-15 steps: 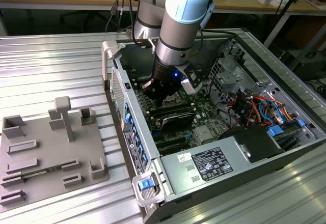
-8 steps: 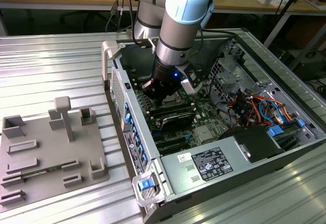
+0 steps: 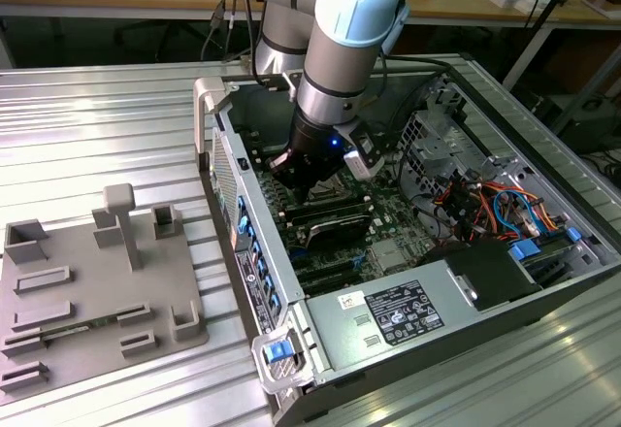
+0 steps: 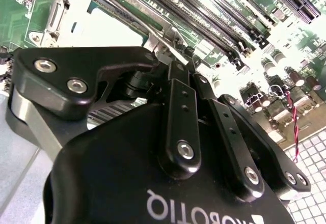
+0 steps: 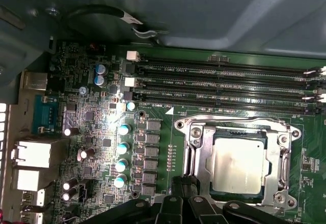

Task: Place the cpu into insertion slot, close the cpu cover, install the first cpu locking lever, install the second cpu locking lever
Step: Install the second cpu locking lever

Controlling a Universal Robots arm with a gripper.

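Observation:
The cpu (image 5: 238, 164), a silver-grey square, lies flat in the insertion slot (image 5: 237, 133), whose dark edge shows around it. The cpu cover (image 5: 199, 158), a shiny metal frame, lies down around the chip. A thin wire locking lever (image 4: 155, 34) runs along the socket's side and ends right at my fingertips. My gripper (image 5: 186, 182) is shut and hovers at the socket's edge, close to that lever; I cannot tell whether they touch. In the exterior view the gripper (image 3: 306, 190) reaches down into the open computer case (image 3: 254, 281) over the motherboard.
Long black memory slots (image 5: 224, 84) run beside the socket. Capacitors (image 5: 122, 147) and rear ports (image 5: 30, 155) stand on its other side. Cables and drive bays (image 3: 495, 209) fill the case at the exterior view's right. A grey fixture plate (image 3: 92, 291) lies outside the case.

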